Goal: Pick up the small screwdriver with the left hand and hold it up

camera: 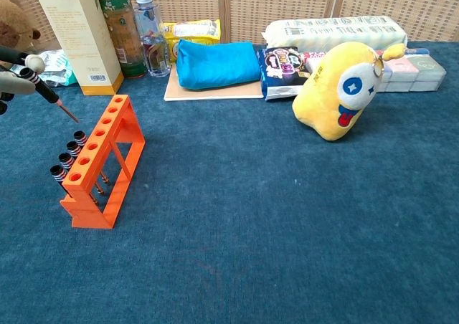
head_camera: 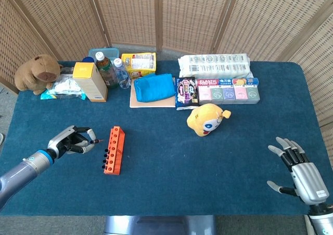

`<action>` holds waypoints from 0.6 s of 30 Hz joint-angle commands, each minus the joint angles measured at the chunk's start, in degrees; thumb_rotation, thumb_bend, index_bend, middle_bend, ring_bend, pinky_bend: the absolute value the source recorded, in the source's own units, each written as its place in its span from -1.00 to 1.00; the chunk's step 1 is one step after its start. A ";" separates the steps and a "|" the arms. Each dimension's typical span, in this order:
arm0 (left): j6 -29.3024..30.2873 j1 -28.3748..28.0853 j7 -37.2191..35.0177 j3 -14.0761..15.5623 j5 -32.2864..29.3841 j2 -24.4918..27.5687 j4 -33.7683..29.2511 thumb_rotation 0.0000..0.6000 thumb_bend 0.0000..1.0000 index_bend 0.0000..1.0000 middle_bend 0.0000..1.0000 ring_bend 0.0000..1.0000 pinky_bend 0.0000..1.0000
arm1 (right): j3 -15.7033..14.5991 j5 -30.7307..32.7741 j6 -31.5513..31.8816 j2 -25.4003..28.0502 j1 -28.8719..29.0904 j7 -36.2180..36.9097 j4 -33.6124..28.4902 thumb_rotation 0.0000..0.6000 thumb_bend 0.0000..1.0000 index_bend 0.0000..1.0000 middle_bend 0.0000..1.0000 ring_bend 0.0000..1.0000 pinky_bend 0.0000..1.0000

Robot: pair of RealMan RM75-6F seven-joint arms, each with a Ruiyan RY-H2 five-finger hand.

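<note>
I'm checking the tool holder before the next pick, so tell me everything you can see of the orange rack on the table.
The orange rack looks like moulded plastic: a long top bar with a row of round holes, carried on open side legs and a flat foot. It stands upright on the blue tablecloth, front left, running roughly front to back. Several small screwdrivers with dark ringed handles stand along its near-left side; the farther holes look empty. The left hand, beside it, holds one small screwdriver clear of it. Nothing else touches the rack.

You have a matt blue cloth, slightly fuzzy, over the surface. The orange rack at the left looks like smooth plastic with a dull sheen. The yellow toy is soft plush; the screen behind is woven cane.
</note>
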 commanded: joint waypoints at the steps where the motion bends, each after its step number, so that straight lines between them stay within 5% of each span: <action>1: -0.69 -0.35 0.03 -0.20 -1.09 0.40 -0.40 1.00 -0.19 0.16 1.00 1.00 1.00 | 0.03 0.06 -0.04 -0.02 0.02 -0.05 0.01 1.00 -0.88 -0.67 -0.89 -1.00 -1.00; 18: -0.38 1.50 -4.80 -1.66 -0.83 -2.32 -0.36 1.00 -0.18 0.16 1.00 1.00 1.00 | -0.04 0.30 -0.60 -0.18 0.17 -0.60 -0.08 1.00 -0.88 -0.67 -0.89 -1.00 -1.00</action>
